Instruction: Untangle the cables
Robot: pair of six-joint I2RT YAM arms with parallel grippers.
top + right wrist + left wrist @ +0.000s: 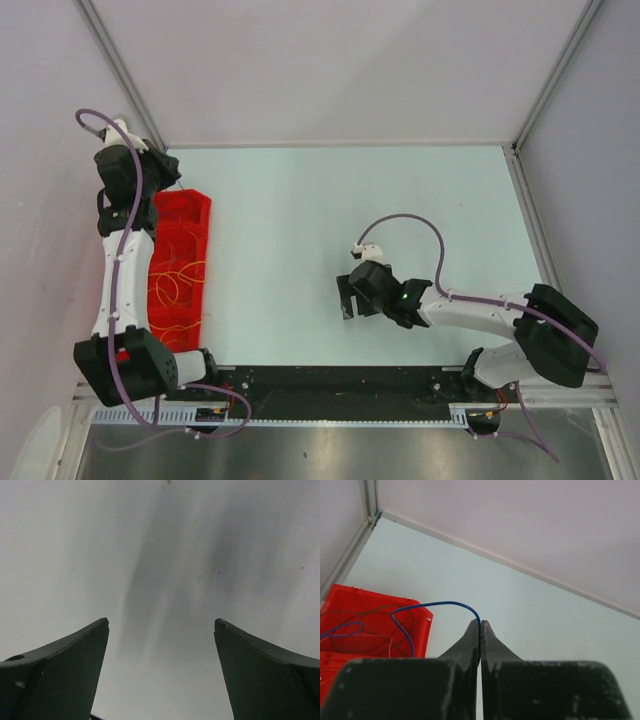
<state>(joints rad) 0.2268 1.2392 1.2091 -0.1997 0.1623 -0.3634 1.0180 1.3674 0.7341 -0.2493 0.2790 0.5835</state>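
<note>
Blue cable (pixel 440 603) is pinched between the fully closed tips of the left gripper (pixel 480 628), lower centre of the left wrist view. It arcs left and down into the red bin (pixel 375 596). Other cables (pixel 175 285), mostly orange, lie looped together in the bin at the left of the top view. Judged early: one strand gripped, none separated yet. Right gripper (pixel 161 622) is spread wide and empty above the table (pixel 300 200).

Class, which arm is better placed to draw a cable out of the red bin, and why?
Left. The left claw is shut on a blue cable leading from the red bin; the right claw hangs open over table.
</note>
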